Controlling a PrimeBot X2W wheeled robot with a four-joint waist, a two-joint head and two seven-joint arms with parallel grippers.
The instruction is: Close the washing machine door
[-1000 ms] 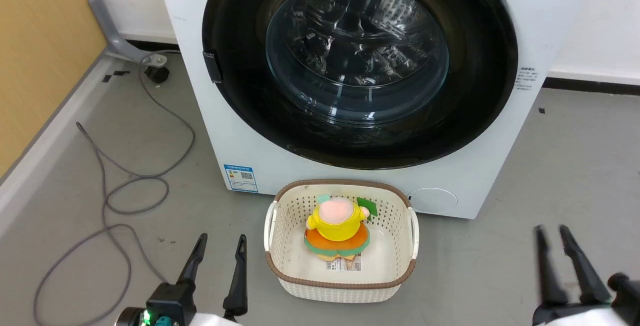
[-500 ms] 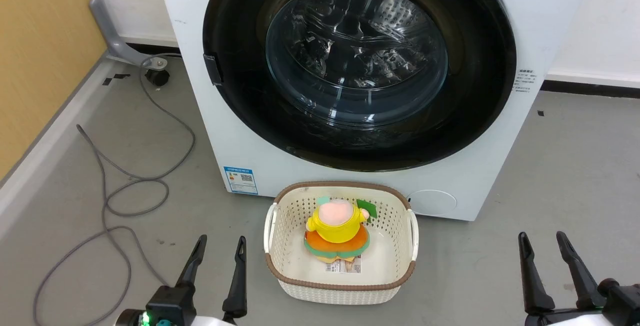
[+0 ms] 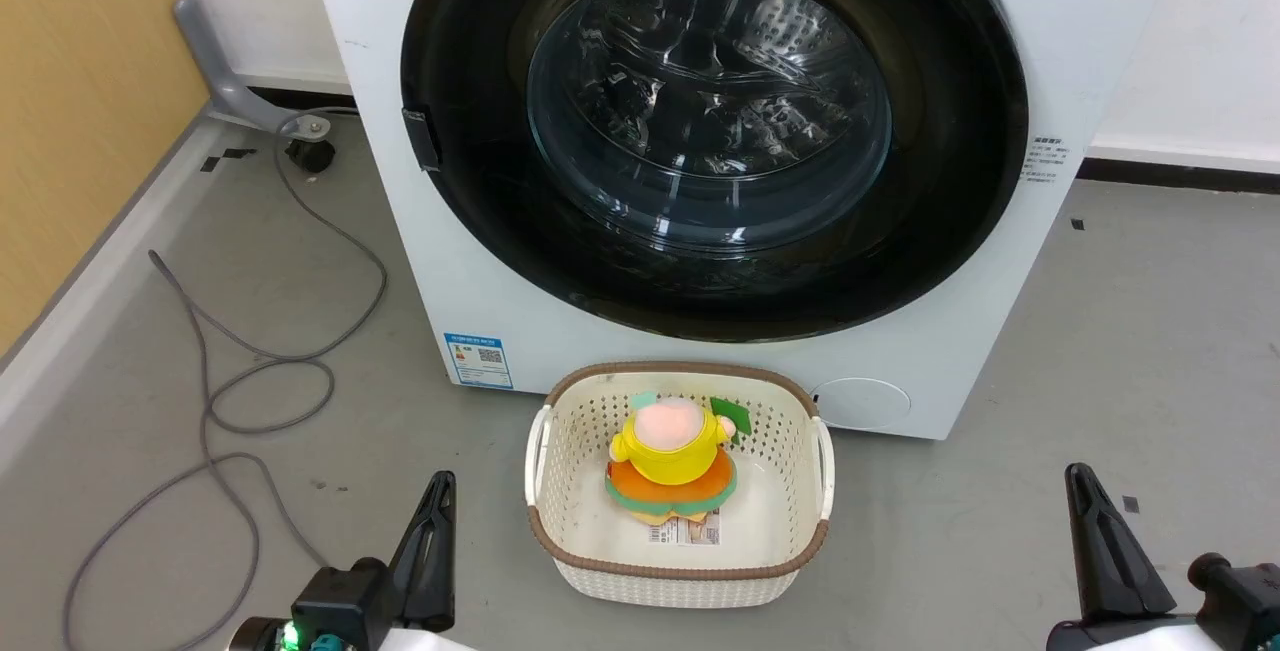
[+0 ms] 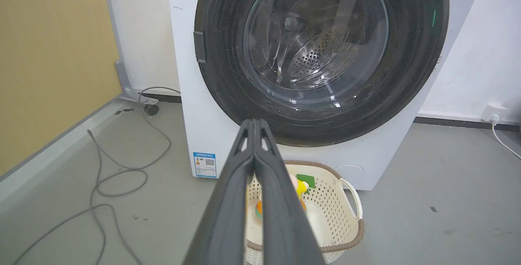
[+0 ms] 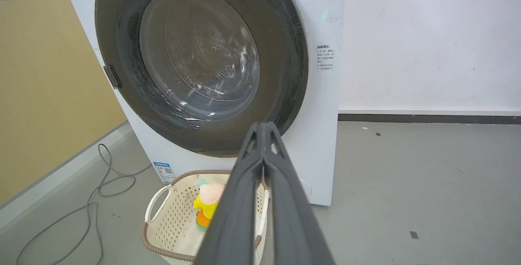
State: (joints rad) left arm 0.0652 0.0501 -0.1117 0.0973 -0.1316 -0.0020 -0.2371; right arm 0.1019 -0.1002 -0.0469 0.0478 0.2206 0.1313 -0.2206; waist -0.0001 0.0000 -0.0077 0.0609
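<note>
My left claw (image 4: 254, 123) and right claw (image 5: 263, 125) are clenched, empty. The washing machine door (image 3: 714, 131) looks flush; I should verify seating, not push.

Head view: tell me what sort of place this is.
Probably a laundry corner in a utility room or test space: a white front-loading washing machine stands on a bare grey floor, with a cream laundry basket before it and a loose cable trailing beside it.
</note>
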